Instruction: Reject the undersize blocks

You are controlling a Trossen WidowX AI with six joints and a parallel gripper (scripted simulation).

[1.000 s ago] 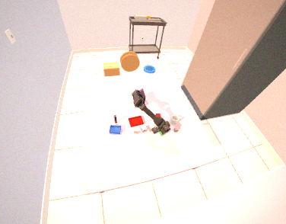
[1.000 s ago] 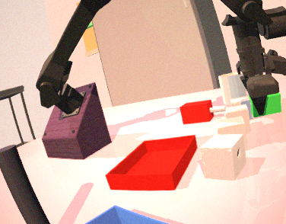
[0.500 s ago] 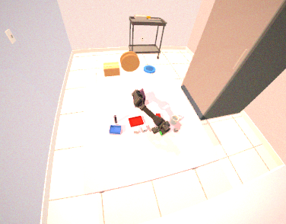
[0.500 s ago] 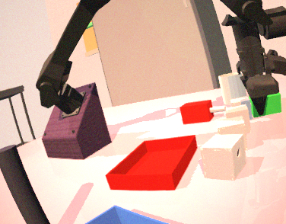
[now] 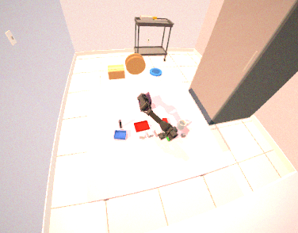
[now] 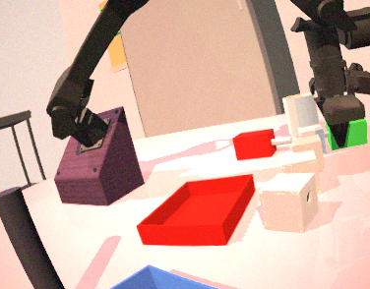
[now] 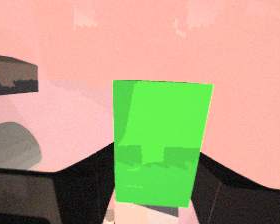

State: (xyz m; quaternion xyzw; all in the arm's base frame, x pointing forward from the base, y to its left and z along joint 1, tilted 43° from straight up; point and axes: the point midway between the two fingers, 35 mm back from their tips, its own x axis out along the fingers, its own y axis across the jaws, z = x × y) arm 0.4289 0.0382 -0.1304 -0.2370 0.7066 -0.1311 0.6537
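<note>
Right of the red tray (image 5: pixel 142 126) (image 6: pixel 196 211), your claw (image 5: pixel 166 137) (image 6: pixel 340 140) (image 7: pixel 151 143) grips the green gauge (image 5: pixel 168 139) (image 6: pixel 353 134) (image 7: pixel 158 125); it looks rigid, so keep hold of its block-shaped handle's sides.

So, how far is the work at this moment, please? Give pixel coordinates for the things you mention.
No block is in the red tray (image 5: pixel 142 126) (image 6: pixel 201 208) so far. The gripper (image 5: pixel 166 137) (image 6: pixel 342 129) (image 7: pixel 151 143) holds the green gauge (image 6: pixel 355 134) (image 7: pixel 163 120) near the blocks. Sorting undersize ones, putting down the gauge and withdrawing remain.
</note>
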